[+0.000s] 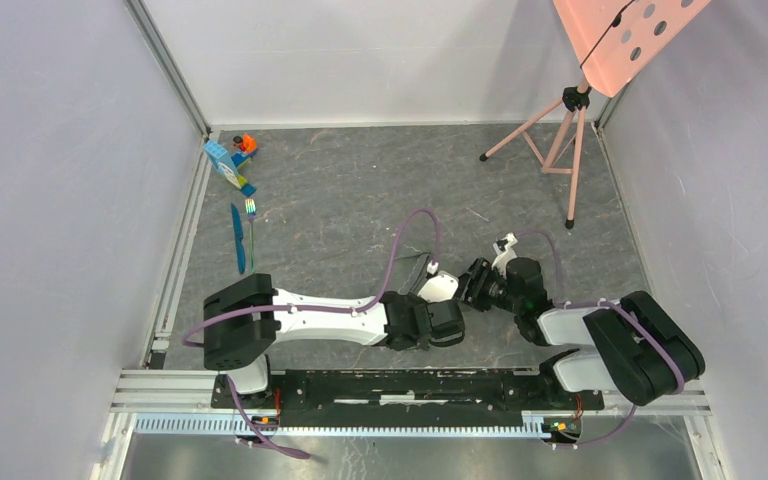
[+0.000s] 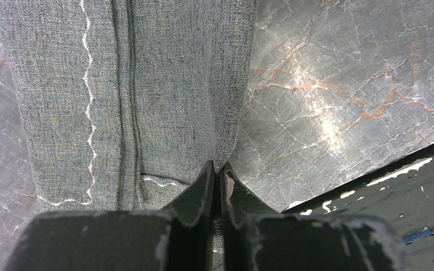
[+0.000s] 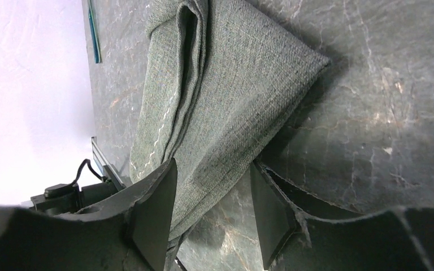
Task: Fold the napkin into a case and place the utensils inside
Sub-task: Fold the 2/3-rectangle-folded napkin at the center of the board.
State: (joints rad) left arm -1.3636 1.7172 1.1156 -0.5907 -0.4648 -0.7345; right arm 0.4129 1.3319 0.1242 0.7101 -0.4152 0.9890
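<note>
Grey marble-veined table (image 1: 360, 180) fills the floor of a white-walled cell, with a pink tripod (image 1: 560, 140) at the far right.

The left gripper (image 2: 218, 169) is pinched shut on the near edge of the napkin (image 2: 135, 96), its dark pads meeting on the cloth. The right gripper (image 3: 213, 165) stands parted astride the same napkin (image 3: 226, 96). One finger touches the fabric and the other is just beside it, so it has no grip yet.

The cloth lies between the two wrists near the table's middle (image 1: 415, 272). It is a coarse grey-green weave, thin and limp, already doubled into several layers with a deep crease and one corner jutting out. A pale wavy stitch runs near its border.

Folding looks to be the step in hand. The next move likely calls for the right jaws to close on the layered edge without letting the plies slide.

The blue plastic knife (image 1: 238, 238) and the slim fork (image 1: 251, 225) lie side by side far to the left, well apart from the cloth, just short of the toy blocks (image 1: 232, 160).
</note>
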